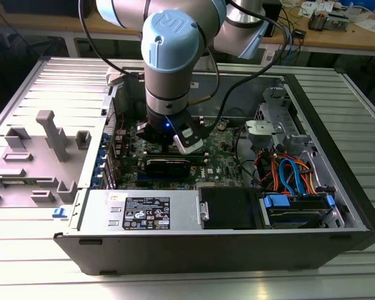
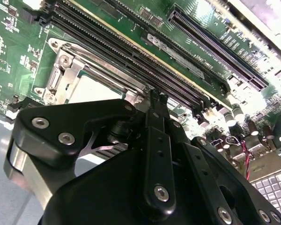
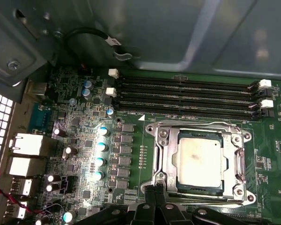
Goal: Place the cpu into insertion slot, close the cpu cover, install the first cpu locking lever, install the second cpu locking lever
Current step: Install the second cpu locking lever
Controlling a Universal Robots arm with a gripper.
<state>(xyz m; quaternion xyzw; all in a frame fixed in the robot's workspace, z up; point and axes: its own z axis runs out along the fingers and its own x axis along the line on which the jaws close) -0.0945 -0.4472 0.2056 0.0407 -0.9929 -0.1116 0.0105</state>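
Note:
The cpu [image 3: 199,161], a dull silver square, lies in the insertion slot [image 3: 158,180] on the green motherboard. The cpu cover [image 3: 165,154], a silver frame plate, lies down flat around it, and the chip's top shows through its window. In the second wrist view the cpu [image 2: 91,91] and the cpu cover [image 2: 68,70] sit just beyond the black fingers. My gripper [image 3: 154,191] is shut, its tips pressed together right at the socket's edge. Nothing is pinched between them. In the exterior view the gripper [image 1: 173,139] reaches down into the open computer case.
Long black memory slots [image 3: 187,96] run beside the socket, and a row of capacitors [image 3: 101,147] stands on its other side. The grey case wall [image 3: 178,33] rises behind. A power supply [image 1: 144,212] and a cabled drive cage [image 1: 294,175] fill the case front. Grey fixture blocks [image 1: 50,134] stand at the exterior view's left.

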